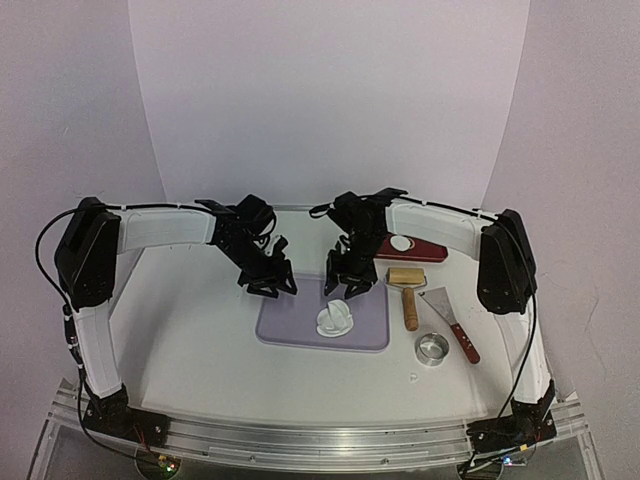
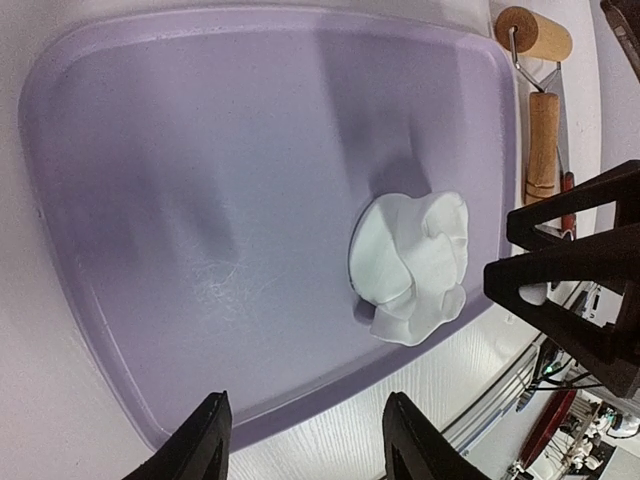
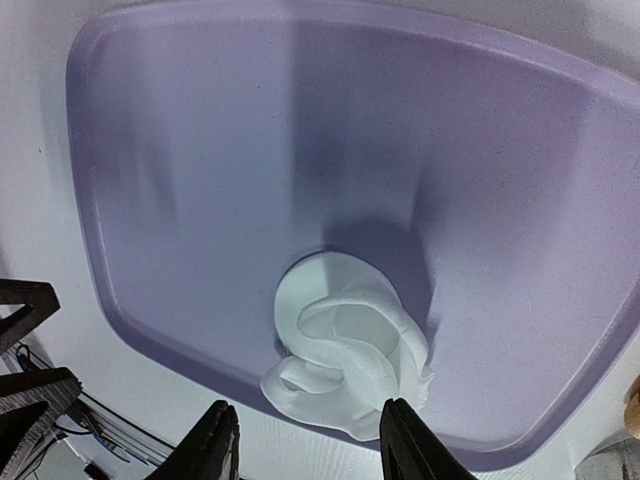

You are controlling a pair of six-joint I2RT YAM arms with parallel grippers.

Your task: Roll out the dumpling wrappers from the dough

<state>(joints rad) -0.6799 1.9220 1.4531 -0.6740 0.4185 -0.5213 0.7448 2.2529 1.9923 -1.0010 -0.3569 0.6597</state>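
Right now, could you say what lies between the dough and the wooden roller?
Between the dough and the wooden roller, the top view shows only bare purple mat, then table.

Dough (image 1: pixel 335 320) on the mat's (image 1: pixel 290 325) near edge; roller (image 1: pixel 408 295), scraper (image 1: pixel 450 320), ring cutter (image 1: pixel 432 349) rightward.

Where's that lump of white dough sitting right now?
Seen from overhead, the dough lies crumpled on the purple tray, right of its middle near the front edge. It is close beneath the right hand, with the wooden roller to its right.
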